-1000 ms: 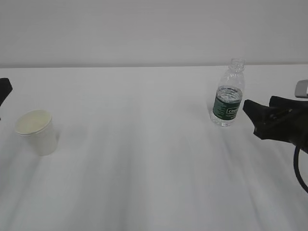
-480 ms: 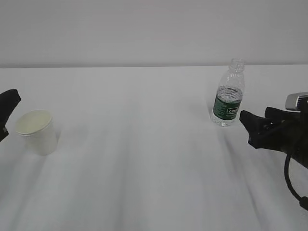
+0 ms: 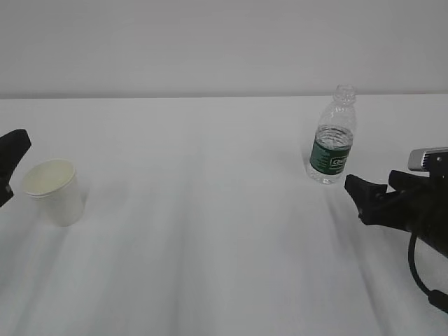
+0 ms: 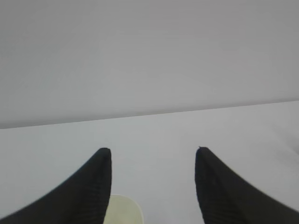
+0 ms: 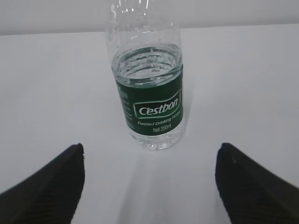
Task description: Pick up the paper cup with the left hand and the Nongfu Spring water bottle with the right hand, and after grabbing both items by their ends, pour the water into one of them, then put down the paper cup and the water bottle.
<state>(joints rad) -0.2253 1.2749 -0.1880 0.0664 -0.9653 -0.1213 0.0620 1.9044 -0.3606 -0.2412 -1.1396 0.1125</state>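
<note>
paper cup (image 4: pixel 122 211) cut off by bottom edge, bottle (image 5: pixel 148 79) top cropped, left arm (image 3: pixel 10 162) mostly out of frame

A bare test bench: plain white table (image 3: pixel 210 210), blank wall (image 3: pixel 210 42).

The white table (image 3: pixel 210 231) lies bare between the paper cup (image 3: pixel 54 190) at nine o'clock and the Cestbon water bottle (image 3: pixel 332 136) at two o'clock, well apart, so the middle is free passage. Open table separates the right hand (image 3: pixel 367 198) from the bottle. The left hand (image 3: pixel 10 164) sits higher than the cup and still short of it, nothing between them.
</note>
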